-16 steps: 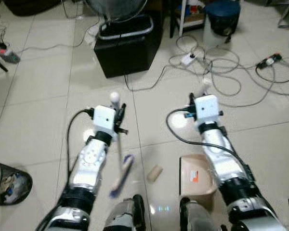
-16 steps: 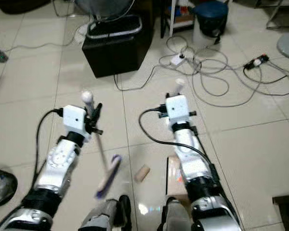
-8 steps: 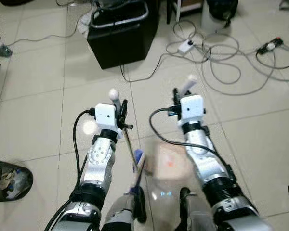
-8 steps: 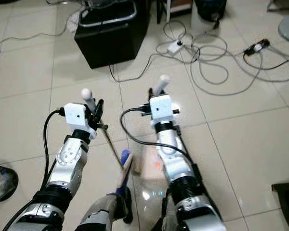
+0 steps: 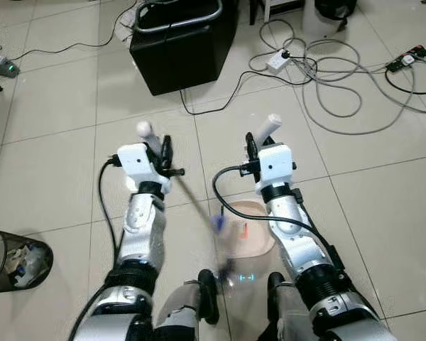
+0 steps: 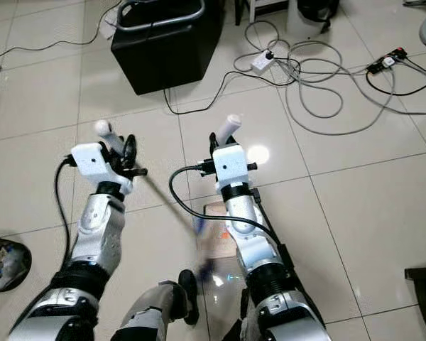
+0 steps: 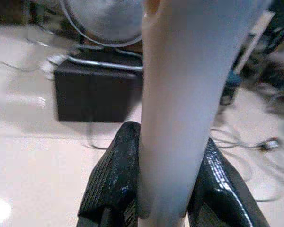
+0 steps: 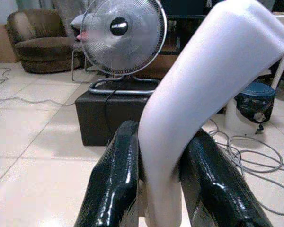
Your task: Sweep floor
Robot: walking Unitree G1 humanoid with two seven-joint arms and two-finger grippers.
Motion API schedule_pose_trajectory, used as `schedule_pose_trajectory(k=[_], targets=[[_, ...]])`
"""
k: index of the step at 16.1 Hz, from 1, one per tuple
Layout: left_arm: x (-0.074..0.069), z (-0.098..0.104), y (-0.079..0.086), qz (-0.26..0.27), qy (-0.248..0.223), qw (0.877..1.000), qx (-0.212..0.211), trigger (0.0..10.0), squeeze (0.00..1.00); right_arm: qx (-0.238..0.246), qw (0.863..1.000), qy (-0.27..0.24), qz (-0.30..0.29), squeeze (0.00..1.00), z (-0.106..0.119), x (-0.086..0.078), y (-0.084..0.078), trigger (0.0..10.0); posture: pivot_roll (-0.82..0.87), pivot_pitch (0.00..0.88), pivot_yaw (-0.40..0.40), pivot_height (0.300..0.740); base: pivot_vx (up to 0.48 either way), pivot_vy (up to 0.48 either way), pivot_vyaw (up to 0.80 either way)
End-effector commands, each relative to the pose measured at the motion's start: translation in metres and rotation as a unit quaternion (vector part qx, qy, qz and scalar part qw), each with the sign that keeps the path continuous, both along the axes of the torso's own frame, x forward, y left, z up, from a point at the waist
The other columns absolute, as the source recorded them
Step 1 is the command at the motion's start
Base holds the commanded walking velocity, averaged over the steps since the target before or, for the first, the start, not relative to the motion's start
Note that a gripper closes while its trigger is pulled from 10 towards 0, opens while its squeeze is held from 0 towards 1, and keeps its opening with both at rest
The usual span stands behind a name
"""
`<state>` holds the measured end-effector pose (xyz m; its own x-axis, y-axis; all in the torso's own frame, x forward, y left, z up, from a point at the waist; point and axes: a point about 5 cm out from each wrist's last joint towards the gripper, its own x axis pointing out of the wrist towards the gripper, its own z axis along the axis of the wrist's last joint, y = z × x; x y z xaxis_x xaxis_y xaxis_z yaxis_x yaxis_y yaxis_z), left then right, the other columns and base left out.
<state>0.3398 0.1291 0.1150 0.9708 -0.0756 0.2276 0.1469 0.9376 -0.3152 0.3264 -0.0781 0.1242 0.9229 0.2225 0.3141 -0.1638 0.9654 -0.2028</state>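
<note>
- The sweep looks close to its end for this patch — the brush (image 5: 218,222) is blurred with motion right at the lip of the beige dustpan (image 5: 250,238), and no loose debris can be made out on the tiled floor (image 5: 50,177) around the robot's feet.
- Whether anything has landed in the dustpan is hard to judge: a small orange mark shows on its surface, but blur hides the rest.
- What seems left is to finish the stroke, lift the pan level and carry it to a bin.
- The left gripper (image 7: 163,189) is clamped on the pale handle of the brush; in the left wrist view both black fingers (image 7: 114,179) press against the handle's sides. The thin shaft slants from that gripper down toward the floor between the two arms.
- The right gripper (image 8: 163,189) is closed around the white handle (image 8: 199,99) of the dustpan, which sticks up past the fingers; the pan itself lies on the floor just under and beside the right forearm.
- Containers: a black mesh wastebasket (image 5: 14,257) stands well off to the robot's left, holding crumpled scraps of rubbish — paper or wrappers, too small to tell.
- Ahead, a standing fan (image 8: 120,35) rests on a black box (image 5: 184,50), and loose cables (image 5: 326,78) with a power strip sprawl over the tiles to the right.
</note>
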Motion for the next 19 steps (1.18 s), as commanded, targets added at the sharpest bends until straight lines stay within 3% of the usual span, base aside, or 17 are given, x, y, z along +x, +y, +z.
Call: schedule_pose_trajectory(k=[1, 2, 4, 6, 8, 10, 11, 12, 13, 15, 17, 18, 19], targets=[[0.0, -0.001, -0.007, -0.025, 0.007, 0.998, -0.053, 10.0, 0.0, 0.002, 1.0, 0.019, 0.005, 0.0, -0.01, -0.003, 0.002, 10.0, 0.07, 0.335, 0.149, 0.74, 0.0, 0.0, 0.0], [0.003, 0.006, -0.013, -0.065, -0.007, 0.996, -0.059, 10.0, 0.0, 0.002, 1.0, 0.022, 0.0, 0.0, -0.011, -0.003, -0.002, 10.0, 0.07, 0.323, 0.147, 0.74, 0.0, 0.0, 0.0], [0.003, 0.014, -0.024, -0.153, -0.025, 0.988, -0.021, 10.0, 0.0, 0.005, 1.0, 0.025, -0.008, 0.0, -0.014, -0.004, -0.01, 10.0, 0.06, 0.301, 0.145, 0.74, 0.0, 0.0, 0.0], [0.005, 0.024, -0.027, -0.196, -0.041, 0.98, 0.011, 10.0, 0.0, 0.015, 0.999, 0.024, -0.015, 0.0, -0.015, -0.005, -0.018, 10.0, 0.06, 0.279, 0.146, 0.74, 0.0, 0.0, 0.0], [0.013, 0.048, -0.023, -0.225, -0.078, 0.969, 0.065, 10.0, 0.0, 0.031, 0.999, 0.019, -0.031, 0.0, -0.012, -0.006, -0.032, 10.0, 0.05, 0.252, 0.14, 0.74, 0.0, 0.0, 0.0], [0.021, 0.069, -0.007, -0.241, -0.105, 0.954, 0.143, 10.0, 0.0, 0.036, 0.998, 0.011, -0.053, 0.0, -0.01, -0.008, -0.047, 10.0, 0.05, 0.232, 0.135, 0.74, 0.0, 0.0, 0.0], [0.025, 0.082, 0.005, -0.244, -0.119, 0.949, 0.16, 10.0, 0.0, 0.033, 0.997, 0.01, -0.063, 0.0, -0.009, -0.009, -0.054, 10.0, 0.05, 0.215, 0.132, 0.74, 0.0, 0.0, 0.0], [0.032, 0.109, 0.028, -0.227, -0.139, 0.952, 0.153, 10.0, 0.0, 0.044, 0.996, 0.023, -0.076, 0.0, -0.009, -0.012, -0.069, 10.0, 0.04, 0.19, 0.129, 0.74, 0.0, 0.0, 0.0], [0.033, 0.113, 0.031, -0.224, -0.141, 0.953, 0.149, 10.0, 0.0, 0.047, 0.996, 0.027, -0.077, 0.0, -0.009, -0.012, -0.071, 10.0, 0.04, 0.187, 0.128, 0.74, 0.0, 0.0, 0.0], [0.038, 0.137, 0.065, -0.163, -0.153, 0.963, 0.152, 10.0, 0.0, 0.09, 0.991, 0.032, -0.089, 0.0, 0.0, -0.017, -0.085, 10.0, 0.02, 0.153, 0.123, 0.74, 0.0, 0.0, 0.0], [0.041, 0.139, 0.084, -0.12, -0.138, 0.969, 0.167, 10.0, 0.0, 0.108, 0.99, 0.031, -0.089, 0.0, 0.008, -0.018, -0.088, 10.0, 0.01, 0.144, 0.125, 0.74, 0.0, 0.0, 0.0], [0.039, 0.131, 0.104, -0.072, -0.114, 0.973, 0.186, 10.0, 0.0, 0.12, 0.989, 0.02, -0.084, 0.0, 0.023, -0.018, -0.088, 10.0, 0.0, 0.121, 0.138, 0.74, 0.0, 0.0, 0.8], [0.035, 0.111, 0.115, -0.049, -0.069, 0.975, 0.204, 10.0, 0.0, 0.126, 0.989, -0.002, -0.076, 0.0, 0.044, -0.018, -0.086, 10.0, 0.0, 0.107, 0.14, 0.74, 0.0, 0.0, 0.8]])
